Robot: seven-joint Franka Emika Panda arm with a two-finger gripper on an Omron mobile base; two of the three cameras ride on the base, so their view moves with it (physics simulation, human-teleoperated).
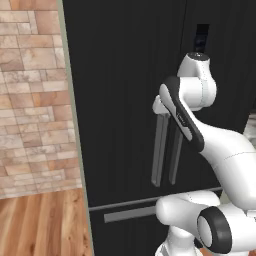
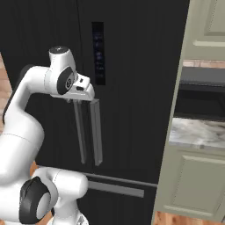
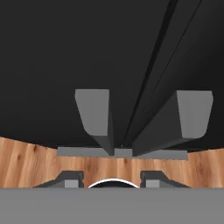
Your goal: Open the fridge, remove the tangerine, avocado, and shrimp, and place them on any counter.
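The tall black fridge (image 1: 120, 75) (image 2: 132, 66) (image 3: 65, 43) stands with both doors shut. Its two long grey handles (image 1: 160, 150) (image 2: 96, 132) hang side by side at the door seam. My gripper (image 1: 160, 107) (image 2: 84, 94) (image 3: 112, 177) sits at the top ends of these handles, pointing down along the door. Its fingertips (image 3: 70, 177) are apart with nothing between them, so it is open. In the hand view the handle tops (image 3: 92, 113) lie just ahead of the fingers. The tangerine, avocado and shrimp are hidden behind the doors. A strip of marbled counter (image 2: 197, 132) shows to the right of the fridge.
A brick wall (image 1: 30, 100) and wood floor (image 1: 45, 220) lie left of the fridge. Sage-green cabinets (image 2: 193, 184) flank its right side, with a dark recess (image 2: 202, 96) above the counter. The bottom drawer's grey bar handle (image 1: 130, 214) (image 2: 116, 189) runs below the doors.
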